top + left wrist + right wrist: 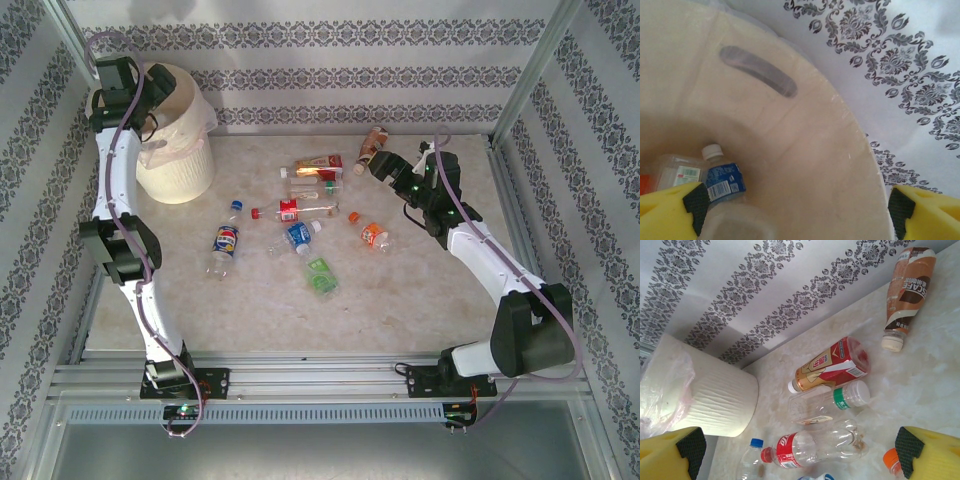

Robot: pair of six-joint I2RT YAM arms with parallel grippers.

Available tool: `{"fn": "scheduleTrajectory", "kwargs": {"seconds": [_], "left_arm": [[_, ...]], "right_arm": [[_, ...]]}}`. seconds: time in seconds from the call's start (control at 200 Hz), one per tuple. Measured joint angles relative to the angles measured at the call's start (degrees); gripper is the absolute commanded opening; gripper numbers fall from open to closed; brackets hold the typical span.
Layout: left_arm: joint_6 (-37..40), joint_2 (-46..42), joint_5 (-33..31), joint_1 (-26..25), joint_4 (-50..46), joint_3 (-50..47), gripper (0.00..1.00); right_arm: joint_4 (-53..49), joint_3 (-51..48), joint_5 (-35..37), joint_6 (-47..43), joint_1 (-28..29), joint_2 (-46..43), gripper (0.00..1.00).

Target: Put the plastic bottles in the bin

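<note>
nearest me a green bottle (320, 275) lies on the table (250, 310), with a blue bottle (297, 235), an orange bottle (375, 237) and a red bottle (290, 210) beyond it; about 8 lie out in all. further back the right gripper (800, 450) hangs spread wide, holding nothing, near a brown bottle (907, 287) whose label reads "scafe". the gold bottle (832, 365) beside it i can't read. in the far left corner the left gripper (797, 205) is spread, empty, over the bin (805, 150), where at least 2 bottles lie, 1 a white-capped bottle (722, 182). well under half done, i'd say.
</note>
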Motion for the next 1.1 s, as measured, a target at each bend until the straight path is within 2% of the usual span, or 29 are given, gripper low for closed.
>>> {"fn": "scheduleTrajectory", "kwargs": {"seconds": [0.2,0.58,1.099], "left_arm": [[0.3,-1.8,-0.9,-0.4,-2.4,-0.6,1.0],[0.9,-19.8,2.3,-4.7,3.2,-14.5,1.0],[0.9,-25.1,9.0,-18.7,6.9,-28.7,1.0]], "right_arm": [[-1.2,0.0,0.3,0.3,-0.3,0.0,0.98],[-12.5,-3.7,6.3,-8.8,-0.7,-5.1,0.98],[-31.3,-3.1,12.2,-27.1,3.2,-3.8,0.97]]}}
